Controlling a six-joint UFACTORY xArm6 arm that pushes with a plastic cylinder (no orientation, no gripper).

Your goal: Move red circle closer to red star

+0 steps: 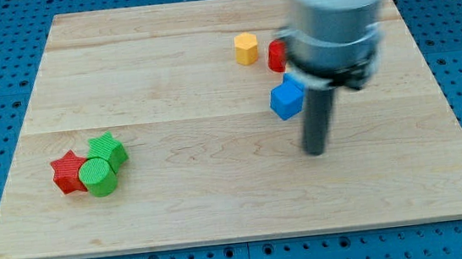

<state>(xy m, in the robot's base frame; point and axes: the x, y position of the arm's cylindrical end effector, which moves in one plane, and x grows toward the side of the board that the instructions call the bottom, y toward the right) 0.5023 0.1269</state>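
The red circle lies near the view's top, right of centre, partly hidden behind the arm's body. The red star lies at the view's lower left, touching a green circle. My tip rests on the board below and to the right of a blue cube, well below the red circle and far to the right of the red star.
A yellow hexagon block sits just left of the red circle. A green star sits above the green circle. The wooden board ends at a blue pegboard surround on all sides.
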